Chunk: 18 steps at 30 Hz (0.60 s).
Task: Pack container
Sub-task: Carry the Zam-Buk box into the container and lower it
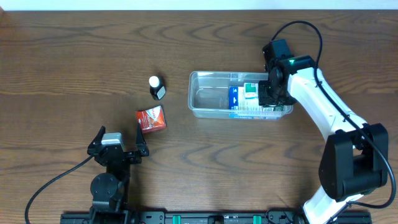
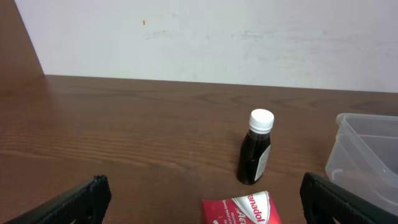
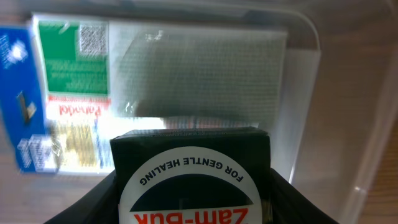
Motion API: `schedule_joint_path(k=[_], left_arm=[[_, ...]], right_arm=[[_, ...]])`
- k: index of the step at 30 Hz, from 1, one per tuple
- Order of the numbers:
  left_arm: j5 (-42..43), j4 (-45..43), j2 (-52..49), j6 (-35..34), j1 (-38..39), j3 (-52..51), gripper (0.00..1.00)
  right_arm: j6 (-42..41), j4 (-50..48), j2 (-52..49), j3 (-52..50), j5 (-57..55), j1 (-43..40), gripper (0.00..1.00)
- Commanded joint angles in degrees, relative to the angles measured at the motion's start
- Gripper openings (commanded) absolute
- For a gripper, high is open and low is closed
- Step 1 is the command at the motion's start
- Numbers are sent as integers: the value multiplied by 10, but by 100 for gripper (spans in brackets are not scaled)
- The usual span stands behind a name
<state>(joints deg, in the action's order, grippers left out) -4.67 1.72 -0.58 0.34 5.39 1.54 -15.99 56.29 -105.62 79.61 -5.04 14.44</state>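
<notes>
At lower left, the left gripper (image 1: 120, 138) is held spread wide and empty, with a red box (image 1: 152, 118) and a bottle (image 1: 155, 88) seen just above it. Right of centre, the container (image 1: 208, 74) is laid lengthwise across the frame. Its right end is overhung by the right gripper (image 1: 272, 90), in which a Zam-Buk box (image 3: 193, 168) is pinched.
</notes>
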Motion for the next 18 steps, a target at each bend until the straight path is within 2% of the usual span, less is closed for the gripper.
schedule_joint_path(k=[1, 9, 12, 15, 18], left_arm=[[-4, 19, 3, 10, -2, -13, 98], [-4, 19, 3, 10, -2, -13, 98], [-4, 19, 3, 9, -2, -13, 98], [-5, 19, 3, 9, -2, -13, 98], [-4, 19, 3, 9, -2, -13, 98]], right_arm=[[-7, -4, -3, -2, -12, -2, 40], [2, -8, -3, -2, -12, -2, 42], [2, -2, -3, -2, -12, -2, 47], [2, 3, -3, -2, -12, -2, 56], [4, 4, -2, -2, -12, -2, 59]])
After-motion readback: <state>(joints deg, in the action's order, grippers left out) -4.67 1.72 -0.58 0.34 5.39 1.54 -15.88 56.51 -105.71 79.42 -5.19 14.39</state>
